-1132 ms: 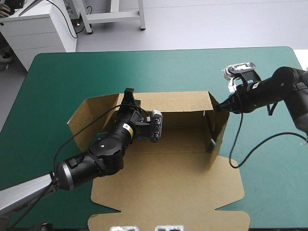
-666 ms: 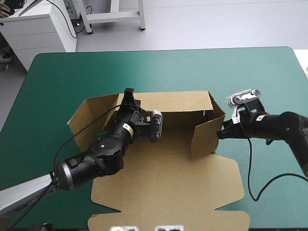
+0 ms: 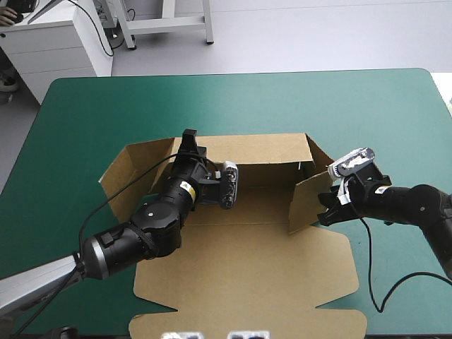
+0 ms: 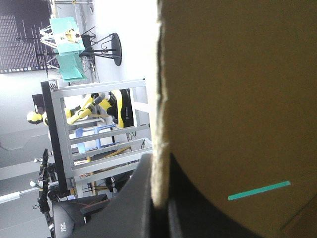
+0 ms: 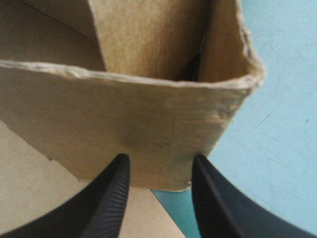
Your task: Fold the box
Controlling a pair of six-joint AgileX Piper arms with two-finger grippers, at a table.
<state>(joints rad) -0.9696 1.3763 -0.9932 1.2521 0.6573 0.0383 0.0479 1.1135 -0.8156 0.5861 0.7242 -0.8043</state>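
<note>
The table (image 3: 106, 99) with its teal-green cover carries the brown box (image 3: 247, 275) about in its middle, a little toward the near edge. The box is only half formed. Its lid (image 3: 240, 296) lies flat toward the near edge, its far wall (image 3: 261, 150) stands up, and its long axis runs from left to right across the table.

The left arm reaches over the floor of the box, and the left gripper (image 3: 189, 135) sits on the top edge of the far wall, near that wall's left end. In the left wrist view the black fingers (image 4: 141, 198) are almost pressed together, one on each face of the board, so they pinch the wall.

The right gripper (image 3: 325, 210) is at the right end of the box, against the outer face of the side flap (image 3: 309, 201). This flap stands upright and is turned slantwise toward the inside. In the right wrist view the fingers (image 5: 111, 198) are spread apart and hold nothing. The flap lies directly ahead of them, and its lower edge is just at their tips.

I judge that the coming move depends on this: the flap lies from the right fingers toward the inside of the box, so the push goes leftward. The right arm is clearly the nearer one.

Compared with the earlier picture, the right gripper has come closer to the near edge, and the flap has swung further inward. The left gripper has not moved.
</note>
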